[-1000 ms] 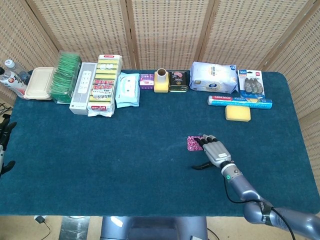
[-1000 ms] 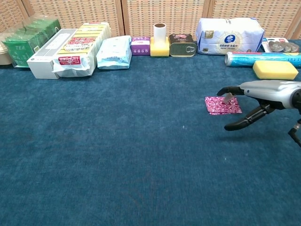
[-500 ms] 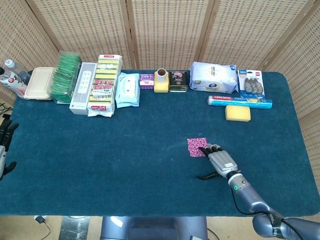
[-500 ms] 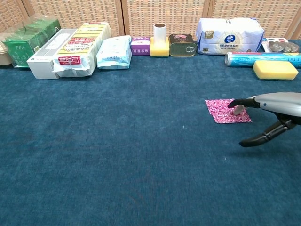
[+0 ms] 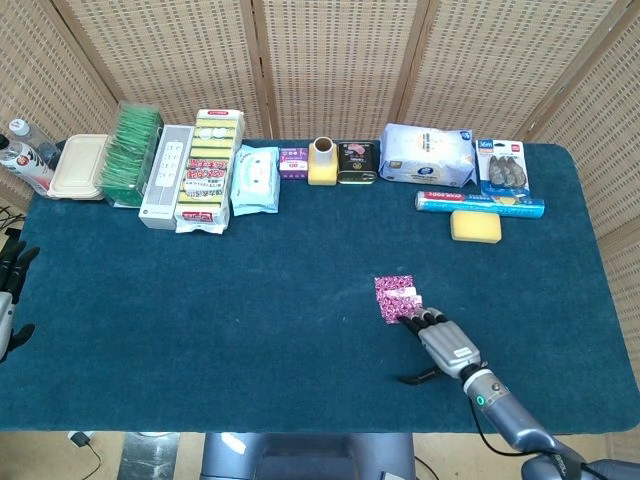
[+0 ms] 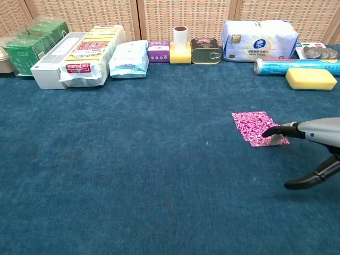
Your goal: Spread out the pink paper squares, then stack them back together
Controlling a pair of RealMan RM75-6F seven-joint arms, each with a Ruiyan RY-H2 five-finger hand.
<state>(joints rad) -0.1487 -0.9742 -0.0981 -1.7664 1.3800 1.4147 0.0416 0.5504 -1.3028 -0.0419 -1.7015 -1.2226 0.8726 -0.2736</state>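
- Pink squares [image 5: 396,296] [image 6: 258,127] lie on the table [image 5: 220,300] [image 6: 133,175], right of the middle, partly fanned: one sheet has slid toward the near right so that the pile shows as two overlapping shapes in the head view.
- Right robot hand [image 5: 444,343] [image 6: 313,146] sits just near and right of the squares; its fingertips [image 5: 418,318] [image 6: 272,132] press flat on the near-right corner of the paper.
- Its fingers are stretched out and close together, with the thumb held apart and low toward the near side; it grips nothing, only touching the top sheet.
- Left robot hand [image 5: 12,290] shows only at the far left edge of the head view, well apart from the squares; it is spread open.
- Along the far edge stand a row of goods: a green tea box [image 5: 133,152] [image 6: 29,47], a white box [image 5: 166,175] [image 6: 56,59], a wipes pack [image 5: 255,180] [image 6: 128,58], a yellow roll holder [image 5: 322,161] [image 6: 180,45], a tin [image 5: 357,163] [image 6: 205,51], a tissue pack [image 5: 428,155] [image 6: 258,40], a foil roll [image 5: 480,203] [image 6: 295,66] and a yellow sponge [image 5: 475,226] [image 6: 311,78].
- The sponge lies far and right of the squares, well apart from them.
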